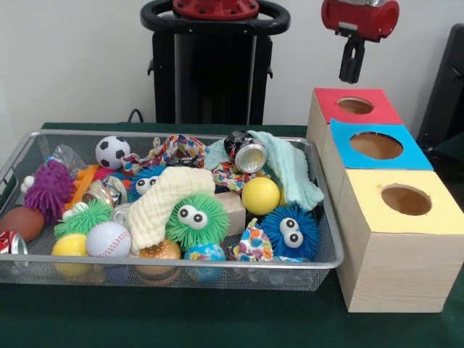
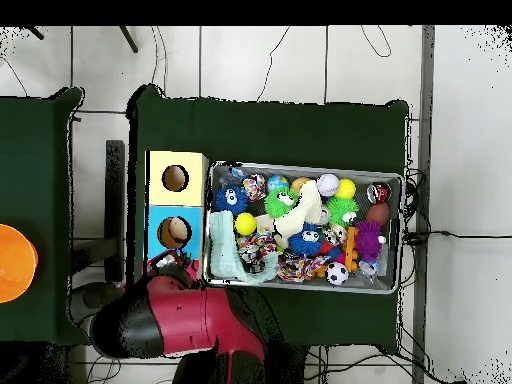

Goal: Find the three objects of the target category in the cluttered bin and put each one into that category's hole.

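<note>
While gripper [image 1: 351,71] hung above red-topped hole [image 1: 355,105], fingers looked pressed together, empty. Likely drop step just finished; something pale sat inside blue-topped hole [image 2: 174,232]. Target category unclear; candidates lay in mesh bin [image 1: 181,267]. Next: return over bin, spread, descend.

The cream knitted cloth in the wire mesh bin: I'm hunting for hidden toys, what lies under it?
The cream knitted cloth lies beside a green fuzzy ball with googly eyes and partly covers a blue fuzzy toy behind. Whatever lies beneath its middle is covered.
</note>
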Robot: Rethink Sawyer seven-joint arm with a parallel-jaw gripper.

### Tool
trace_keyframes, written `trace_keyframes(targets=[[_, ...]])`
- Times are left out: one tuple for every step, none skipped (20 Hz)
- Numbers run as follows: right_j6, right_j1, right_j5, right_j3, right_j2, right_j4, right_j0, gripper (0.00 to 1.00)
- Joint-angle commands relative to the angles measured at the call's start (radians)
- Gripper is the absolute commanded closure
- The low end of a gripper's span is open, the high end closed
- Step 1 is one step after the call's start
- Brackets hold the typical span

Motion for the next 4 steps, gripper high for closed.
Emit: trace_keyframes(targets=[[0.006, -0.011, 0.118, -0.063, 0.017, 0.002, -0.015, 1.0], [0.008, -0.01, 0.119, -0.063, 0.016, 0.002, -0.013, 1.0], [0.008, -0.01, 0.12, -0.063, 0.016, 0.002, -0.012, 1.0], [0.009, -0.01, 0.12, -0.063, 0.015, 0.001, -0.01, 1.0]])
